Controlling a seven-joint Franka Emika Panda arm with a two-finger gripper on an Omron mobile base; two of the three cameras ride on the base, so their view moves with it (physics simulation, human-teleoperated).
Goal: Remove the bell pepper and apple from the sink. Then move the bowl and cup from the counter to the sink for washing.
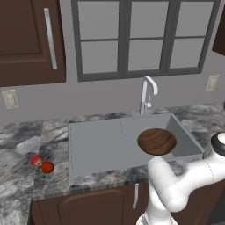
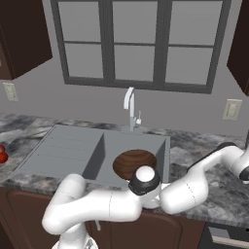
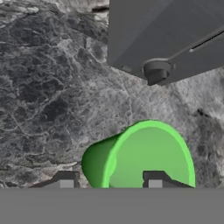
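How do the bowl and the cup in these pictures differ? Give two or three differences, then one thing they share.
The bowl is dark-brown wood with grain; the cup is plain bright green. The bowl is wide and shallow, the cup narrow and tall. The bowl sits in the sink; the cup is on the counter. Both are open, round vessels.

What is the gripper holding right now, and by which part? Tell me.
It cannot be told. In the hand view the gripper straddles the cup's rim, one fingertip inside and one outside, but contact isn't visible.
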